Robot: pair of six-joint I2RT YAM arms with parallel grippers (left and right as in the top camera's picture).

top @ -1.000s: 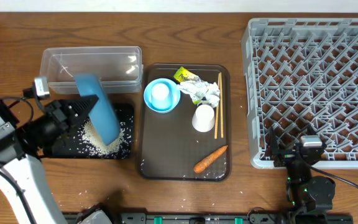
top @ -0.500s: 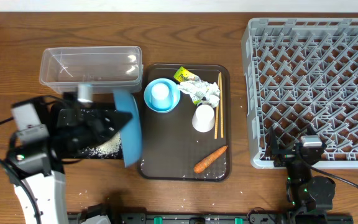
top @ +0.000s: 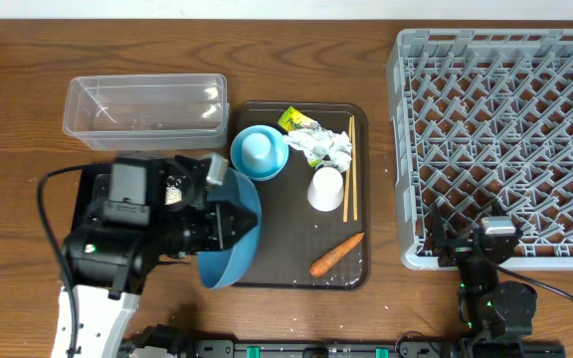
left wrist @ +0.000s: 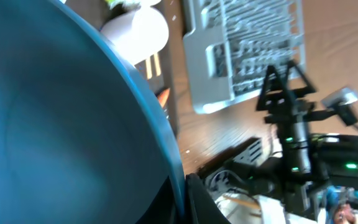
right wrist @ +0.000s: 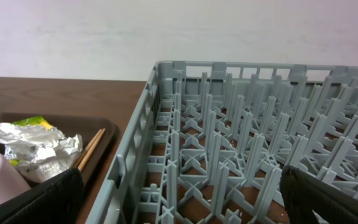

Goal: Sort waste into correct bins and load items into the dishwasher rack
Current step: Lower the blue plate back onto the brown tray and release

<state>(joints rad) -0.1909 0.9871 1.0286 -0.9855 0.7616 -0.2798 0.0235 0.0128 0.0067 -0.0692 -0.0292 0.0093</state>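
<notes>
At the far left the clear tub [top: 145,109] sits on the table. Just nearer lies the black tray [top: 92,189], mostly hidden under the left arm, with rice [top: 175,189] showing in it. The left gripper [top: 212,214] is clamped on the rim of the blue plate [top: 232,234] – the plate is tilted steeply, hanging over the near-left corner of the brown serving tray [top: 296,270]. It covers the left part of the left wrist view.

On that tray, far left, the light-blue bowl [top: 239,159] holds a white cup [top: 257,147]. To its right lie the wrapper [top: 294,121] and crumpled paper [top: 328,147], and nearer, the second white cup [top: 324,189], with the chopsticks [top: 349,169] just beside it. The carrot [top: 336,254] lies near the tray's near edge.

The grey rack [top: 505,129] fills the right side. The right gripper [right wrist: 180,177] sits at its near edge – jaws spread wide, holding nothing.
</notes>
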